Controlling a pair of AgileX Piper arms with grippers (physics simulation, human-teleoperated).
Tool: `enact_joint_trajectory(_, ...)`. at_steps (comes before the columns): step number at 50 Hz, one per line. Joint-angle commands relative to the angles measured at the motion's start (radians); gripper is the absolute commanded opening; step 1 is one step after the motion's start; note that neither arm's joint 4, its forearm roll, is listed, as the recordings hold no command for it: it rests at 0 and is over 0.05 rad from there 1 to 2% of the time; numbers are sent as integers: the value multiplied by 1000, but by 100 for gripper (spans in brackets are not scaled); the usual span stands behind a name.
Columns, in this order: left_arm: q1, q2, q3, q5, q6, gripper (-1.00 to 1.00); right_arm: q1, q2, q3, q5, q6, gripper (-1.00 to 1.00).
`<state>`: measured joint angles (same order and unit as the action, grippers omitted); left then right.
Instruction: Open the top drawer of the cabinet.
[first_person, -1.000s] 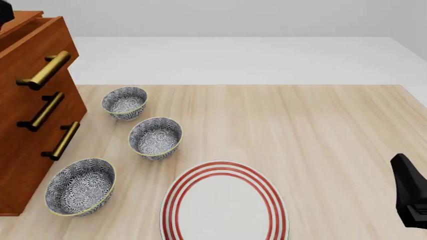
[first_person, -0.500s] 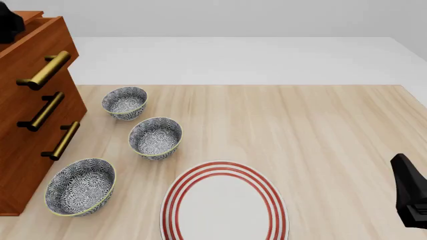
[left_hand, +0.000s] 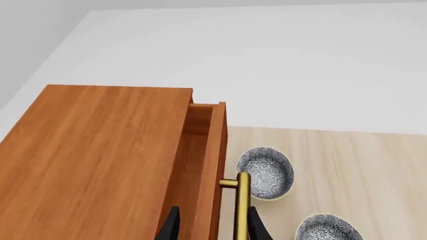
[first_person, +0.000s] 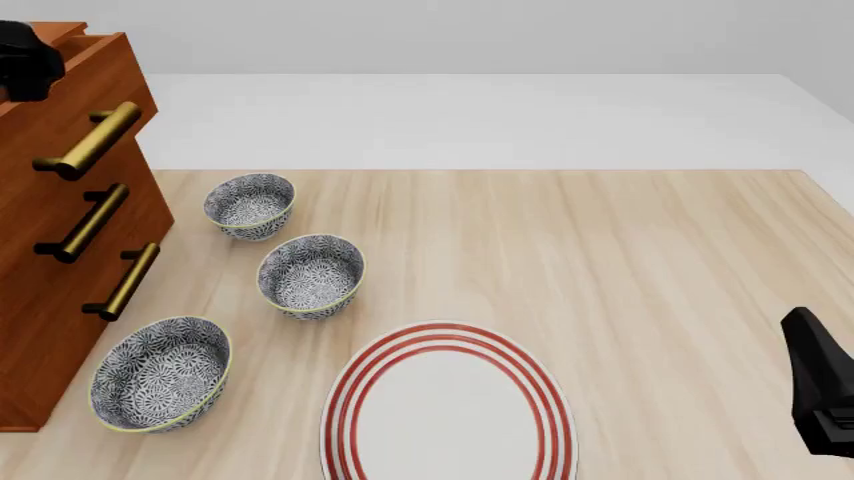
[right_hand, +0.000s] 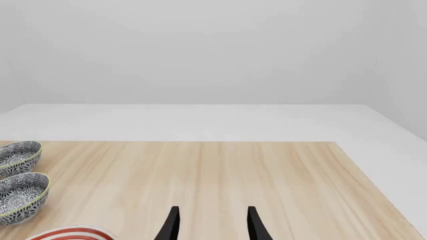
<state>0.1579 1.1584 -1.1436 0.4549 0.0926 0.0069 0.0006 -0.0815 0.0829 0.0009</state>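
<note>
The reddish-brown cabinet (first_person: 40, 300) stands at the table's left edge with three brass-handled drawers. Its top drawer (first_person: 74, 85) sticks out a little from the cabinet body, and its bar handle (first_person: 91, 140) is free. My left gripper (first_person: 20, 60) hovers over the cabinet's top corner. In the left wrist view it (left_hand: 212, 229) is open, with its fingertips (left_hand: 172, 227) on either side of the drawer front (left_hand: 217, 150) and the handle (left_hand: 242, 205), above them. My right gripper (right_hand: 212, 227) is open and holds nothing, low at the table's right edge; its arm (first_person: 821, 400) shows there.
Three patterned bowls (first_person: 250, 204) (first_person: 311, 275) (first_person: 160, 372) stand in a row just in front of the drawers. A red-striped white plate (first_person: 360, 365) lies at the near middle of the table.
The left gripper has come further into the front view, moving right over the cabinet's top. The drawer and the right arm look unchanged.
</note>
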Motion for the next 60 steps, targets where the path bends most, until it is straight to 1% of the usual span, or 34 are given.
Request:
enact_joint_trajectory(1,0,21,10,-22,-8,100,0,0,0,0,0,100)
enact_joint_trajectory(17,-4,31,27,-36,3,100,0,0,0,0,0,100)
enact_joint_trajectory(40,7,70,27,-55,7,100,0,0,0,0,0,100)
enact_joint_trajectory(60,9,102,17,-50,11,100,0,0,0,0,0,100)
